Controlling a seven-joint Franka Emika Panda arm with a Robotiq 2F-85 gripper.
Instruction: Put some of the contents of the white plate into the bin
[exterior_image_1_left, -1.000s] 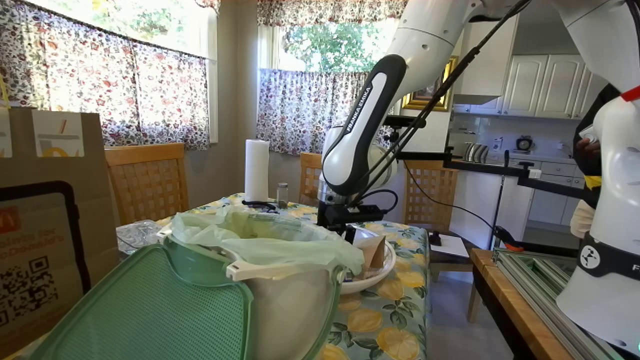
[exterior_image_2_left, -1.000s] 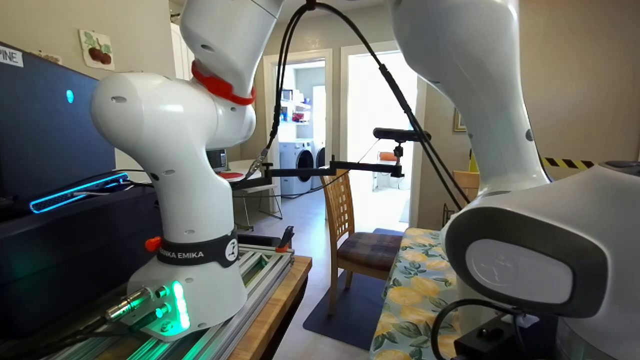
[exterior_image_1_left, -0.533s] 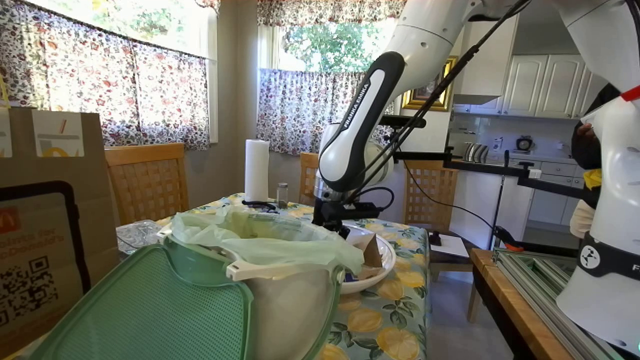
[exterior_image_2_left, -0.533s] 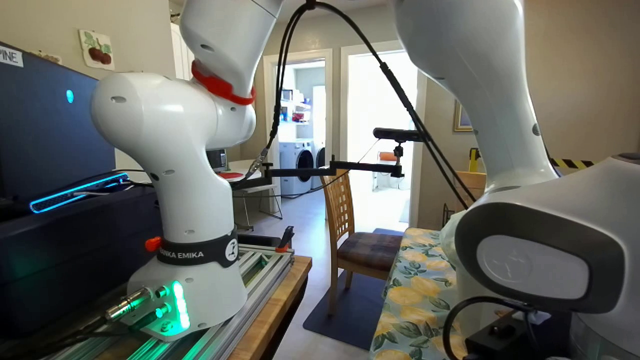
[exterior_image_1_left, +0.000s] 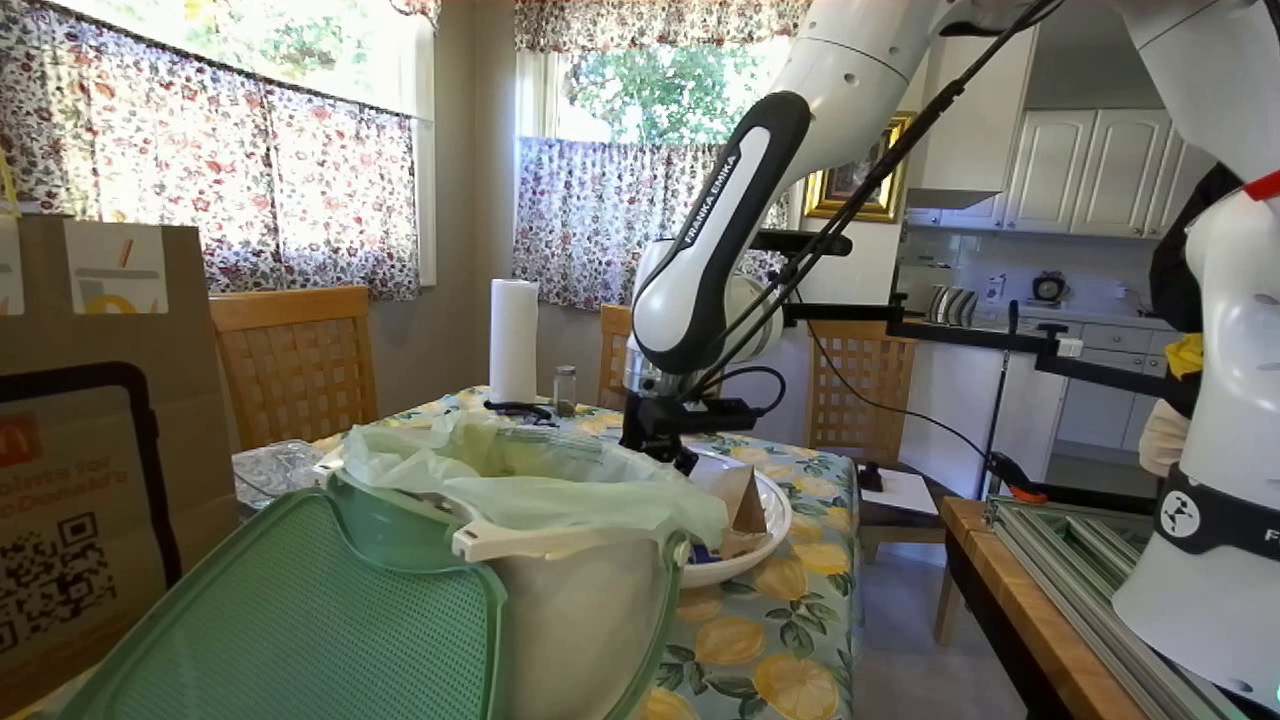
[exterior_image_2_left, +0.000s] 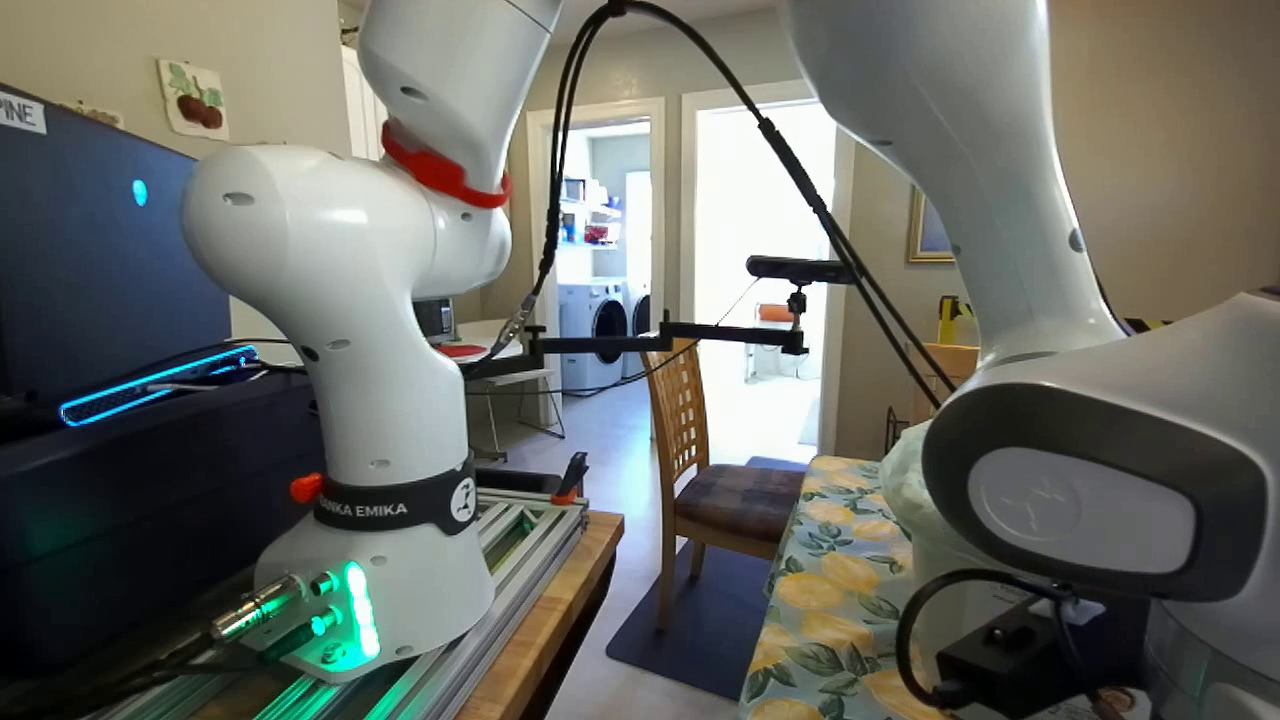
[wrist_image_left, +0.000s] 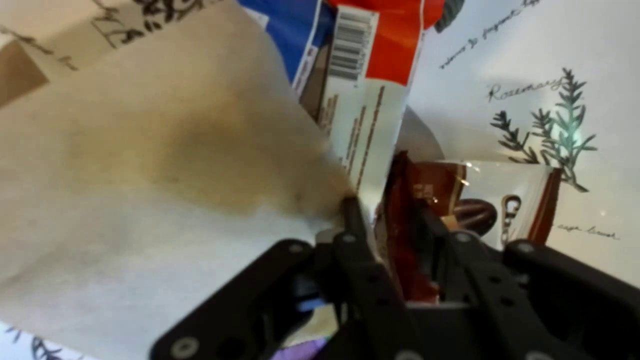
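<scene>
The white plate sits on the table behind the bin, partly hidden by it; its herb-printed surface fills the right of the wrist view. It holds a stained brown paper piece, a red-and-white packet with a barcode, a blue packet and a brown-and-white wrapper. The bin has a pale-green bag over its rim. My gripper is partly open over the plate, with part of the brown wrapper showing between the fingers. In an exterior view the gripper is just beyond the bin's rim.
A green perforated lid hangs at the bin's front. A brown paper bag stands at the left. A paper-towel roll and a small jar stand at the back. A person is behind the arm's base.
My gripper has moved left in an exterior view, toward the bin's side of the plate, and slightly up. More of the brown piece on the plate shows. The bin and plate have not moved.
</scene>
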